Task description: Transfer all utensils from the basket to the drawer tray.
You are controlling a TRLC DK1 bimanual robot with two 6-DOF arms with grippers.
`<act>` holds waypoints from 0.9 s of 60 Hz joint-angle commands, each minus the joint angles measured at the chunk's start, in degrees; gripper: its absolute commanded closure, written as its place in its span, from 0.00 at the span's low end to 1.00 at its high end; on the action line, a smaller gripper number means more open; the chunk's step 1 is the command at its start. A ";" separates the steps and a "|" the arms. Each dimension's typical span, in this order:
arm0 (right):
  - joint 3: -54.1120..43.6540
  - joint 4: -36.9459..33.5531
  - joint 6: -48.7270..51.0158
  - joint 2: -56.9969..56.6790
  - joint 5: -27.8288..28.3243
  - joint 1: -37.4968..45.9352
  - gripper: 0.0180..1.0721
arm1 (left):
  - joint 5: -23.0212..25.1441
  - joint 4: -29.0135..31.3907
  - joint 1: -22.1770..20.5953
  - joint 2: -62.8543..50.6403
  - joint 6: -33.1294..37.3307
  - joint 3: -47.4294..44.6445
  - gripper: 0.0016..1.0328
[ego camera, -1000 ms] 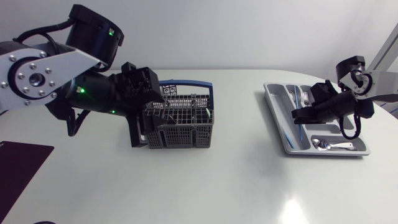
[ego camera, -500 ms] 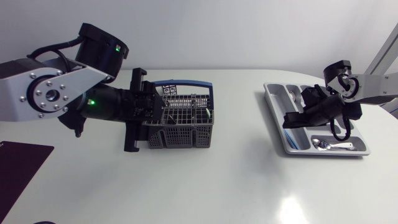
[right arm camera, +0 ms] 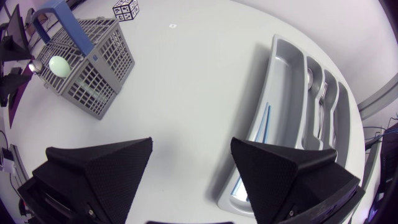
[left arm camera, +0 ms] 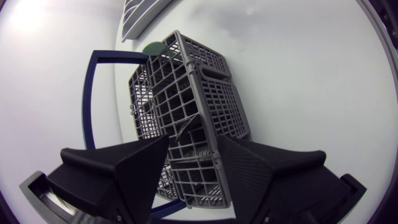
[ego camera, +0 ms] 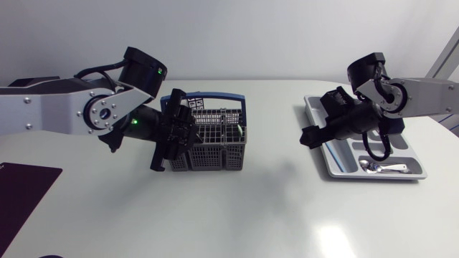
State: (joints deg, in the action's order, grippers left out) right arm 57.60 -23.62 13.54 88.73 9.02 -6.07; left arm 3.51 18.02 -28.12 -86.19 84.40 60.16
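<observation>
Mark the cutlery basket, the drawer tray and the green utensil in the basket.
cutlery basket [ego camera: 215, 156], head view, front mesh wall
drawer tray [ego camera: 373, 176], head view, near rim
green utensil [right arm camera: 59, 65], right wrist view, rounded head

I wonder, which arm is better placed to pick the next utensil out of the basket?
Left. The left arm holds open jaws right at the utensil basket, where a green-tipped utensil stands. The right arm has open, empty jaws by the drawer tray, across the table from it.
</observation>
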 commanded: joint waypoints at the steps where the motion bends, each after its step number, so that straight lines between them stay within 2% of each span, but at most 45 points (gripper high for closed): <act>1: -1.71 -0.03 0.17 -0.93 -0.75 -1.23 0.13 | -0.26 -1.06 0.43 -1.96 3.14 2.42 0.58; 8: -2.32 0.33 0.17 -0.75 -1.02 -1.58 0.13 | -0.26 -2.02 0.43 -3.72 3.49 3.47 0.61; 13: -2.85 0.76 0.35 -0.57 -1.11 -1.58 0.13 | -0.26 -2.55 0.35 -4.69 5.69 3.47 0.75; 19: -3.38 1.20 0.61 -0.49 -1.11 -1.58 0.13 | -0.26 -3.61 0.17 -5.04 5.69 3.47 0.79; 23: -3.55 1.38 0.70 -0.49 -1.11 -1.58 0.13 | -0.26 -3.61 0.08 -5.48 5.78 3.65 0.88; 26: -3.64 1.38 0.87 -0.49 -1.11 -1.58 0.13 | -0.26 -3.78 -0.18 -5.57 8.41 3.47 0.97; 46: -6.01 2.79 1.66 -1.19 -1.11 -1.58 0.13 | -0.26 -4.57 -0.09 -3.81 8.76 4.35 0.97; 54: -6.28 2.70 1.66 -1.80 -1.11 -1.58 0.13 | -0.26 -3.17 -0.18 -2.40 8.76 5.49 0.97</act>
State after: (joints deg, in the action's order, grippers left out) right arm 52.84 -21.17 14.02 88.16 8.45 -7.42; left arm 3.53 14.28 -28.18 -90.50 91.35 63.16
